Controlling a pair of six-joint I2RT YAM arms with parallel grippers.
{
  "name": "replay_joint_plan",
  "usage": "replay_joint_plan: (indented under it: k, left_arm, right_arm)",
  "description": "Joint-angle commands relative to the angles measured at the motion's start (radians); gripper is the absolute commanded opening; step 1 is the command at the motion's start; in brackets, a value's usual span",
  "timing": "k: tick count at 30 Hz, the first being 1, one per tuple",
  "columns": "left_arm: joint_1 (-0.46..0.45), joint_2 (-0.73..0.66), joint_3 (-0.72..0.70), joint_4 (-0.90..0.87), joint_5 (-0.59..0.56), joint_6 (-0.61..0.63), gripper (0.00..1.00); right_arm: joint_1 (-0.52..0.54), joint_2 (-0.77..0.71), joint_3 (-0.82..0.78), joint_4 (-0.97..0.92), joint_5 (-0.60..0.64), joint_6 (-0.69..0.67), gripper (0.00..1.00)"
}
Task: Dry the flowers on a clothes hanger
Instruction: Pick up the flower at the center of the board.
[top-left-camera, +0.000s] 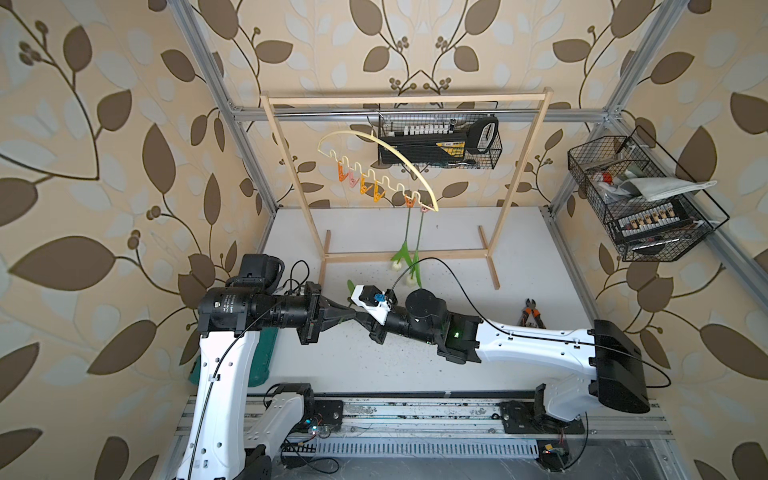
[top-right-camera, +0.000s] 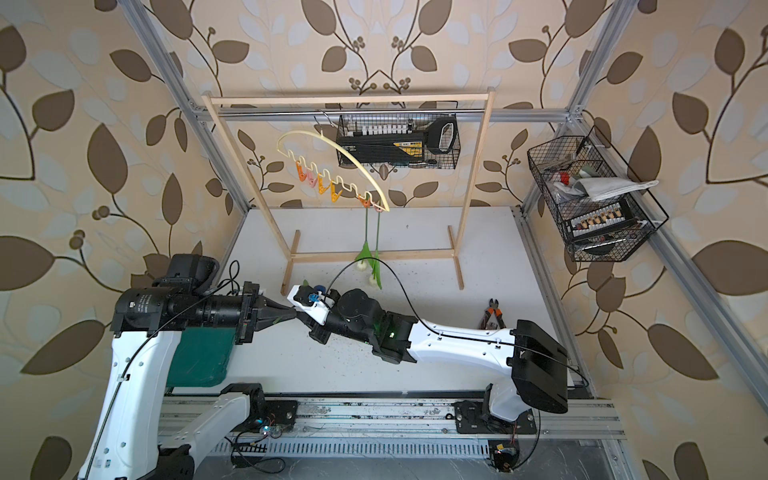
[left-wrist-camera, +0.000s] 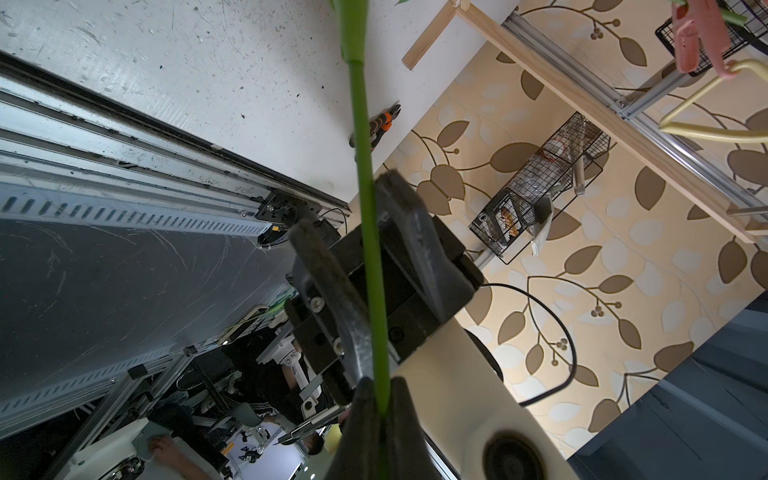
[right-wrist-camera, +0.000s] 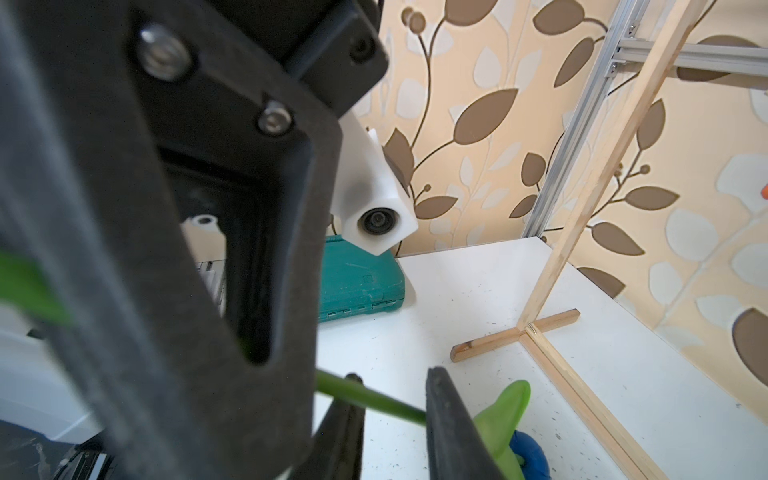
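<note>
The left gripper (left-wrist-camera: 382, 390) clamps the blue tulip's stem (left-wrist-camera: 362, 137) while the right gripper (right-wrist-camera: 390, 411) straddles it, jaws apart.

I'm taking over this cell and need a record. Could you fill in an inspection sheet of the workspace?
Surface: white table, speckled with dark crumbs.
Job's things: two white tulips hang head-down from clips on the tilted hanger; four clips free; blue tulip not hung.
Clutter: cutters and green case on the table.
Hands: left hand shut on the blue tulip's stem; right hand open around that stem.
Cables: black cable arcs above the right arm; another follows the left arm.
Surroundings: wooden rack, two wire baskets, leaf wallpaper.
</note>
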Motion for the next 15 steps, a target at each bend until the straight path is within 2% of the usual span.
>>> replay_joint_plan:
  k: [1, 3, 8, 10, 14, 15]
  left_arm:
    - [-0.010, -0.005, 0.023, 0.010, 0.044, 0.024, 0.00]
    - [-0.010, -0.008, 0.019, 0.017, 0.046, 0.019, 0.00]
    - [-0.010, -0.015, 0.012, 0.035, 0.059, 0.008, 0.00]
    - [-0.010, -0.015, 0.011, 0.059, 0.068, 0.006, 0.00]
    - [-0.010, -0.019, 0.005, 0.137, 0.070, -0.019, 0.14]
    - [-0.010, -0.016, 0.001, 0.183, 0.076, -0.039, 0.21]
  right_arm:
    - [0.003, 0.003, 0.022, 0.016, 0.000, 0.008, 0.23]
    - [0.003, 0.003, 0.024, 0.017, 0.005, 0.006, 0.20]
    - [0.003, 0.001, 0.029, 0.019, 0.009, 0.004, 0.04]
    - [0.004, -0.007, 0.027, 0.015, 0.007, 0.003, 0.02]
    - [0.018, -0.047, 0.011, 0.021, 0.017, 0.001, 0.00]
    - [0.017, -0.057, 0.004, 0.024, 0.017, 0.006, 0.00]
